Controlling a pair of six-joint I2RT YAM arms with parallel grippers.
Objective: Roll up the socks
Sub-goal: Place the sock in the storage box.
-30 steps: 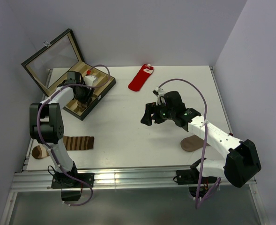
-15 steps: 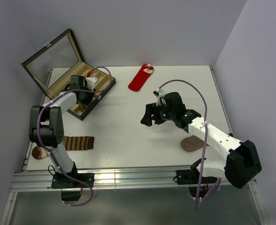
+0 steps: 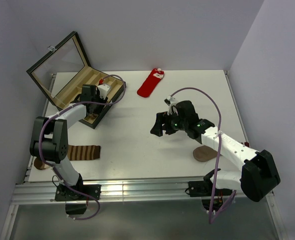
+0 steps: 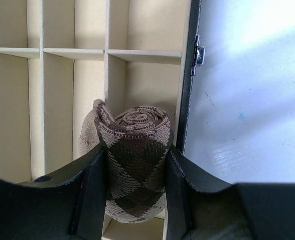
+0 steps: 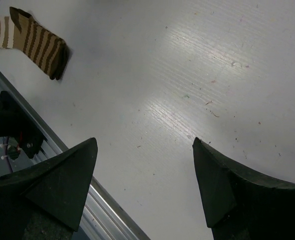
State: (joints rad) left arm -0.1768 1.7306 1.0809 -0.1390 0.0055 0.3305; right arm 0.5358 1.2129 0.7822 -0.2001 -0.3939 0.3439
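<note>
The argyle sock (image 4: 133, 132), tan with dark brown diamonds, is rolled into a tight bundle. My left gripper (image 4: 134, 167) is shut on it, one finger pressing each side, and holds it over the cream compartments of the wooden box (image 4: 142, 52). In the top view the left gripper (image 3: 90, 96) hangs above the box (image 3: 79, 82) and hides the roll. The red sock (image 3: 150, 84) with its white cuff lies flat at the back of the table. My right gripper (image 3: 160, 125) (image 5: 143, 145) stands wide open over bare table near the middle, with nothing between its fingers.
The box's glass lid (image 3: 57, 62) stands open at the back left. A brown-and-cream striped sock (image 3: 82, 152) (image 5: 34, 40) lies near the front left edge. A plain brown sock (image 3: 205, 153) lies under the right arm. A metal rail (image 3: 137, 189) runs along the front.
My left gripper has moved a little to the right over the box, still holding the rolled sock, and the box has shifted slightly. The right arm has barely moved.
</note>
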